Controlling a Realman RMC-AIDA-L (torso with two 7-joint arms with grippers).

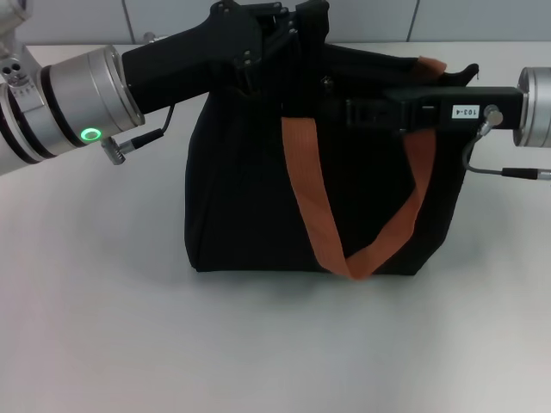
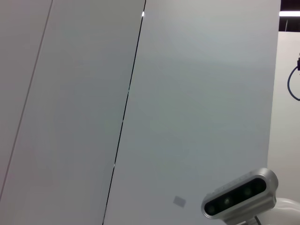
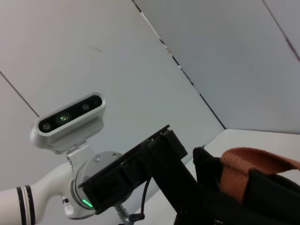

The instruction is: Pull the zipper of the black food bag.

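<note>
The black food bag (image 1: pixel 250 206) stands upright on the white desk (image 1: pixel 103 327), and everything else is placed here in relation to it. One orange-brown strap (image 1: pixel 314 211) hangs down the bag's near face in a long loop that reaches almost to the bag's base; a second strap (image 1: pixel 430 64) shows as a short orange piece at the bag's far top edge, toward the robot's right.

The left end effector (image 1: pixel 275 34) reaches in from the bag's left side and sits over the bag's top left corner, its black body pressed close to the fabric there. Whether its fingers are parted or closed cannot be told, since they are lost against the black bag. The zipper's pull tab cannot be made out either; the bag's top edge is dark and largely covered by the two arms.

The right end effector (image 1: pixel 362 112) comes in level from the bag's right side, crossing the upper part of the bag's near face just below its top edge, with its tip close to the hanging strap. How far it is open, and whether it holds anything, cannot be told.

The right wrist view looks across the bag's top: a fold of the bag (image 3: pixel 262 197) with an orange strap (image 3: pixel 248 164) arching over it, and beyond it the left arm's black end effector (image 3: pixel 154 159) with its grey wrist camera (image 3: pixel 70 123) above. The left wrist view shows only pale wall panels (image 2: pixel 140 93) and another grey camera (image 2: pixel 241 194).
</note>
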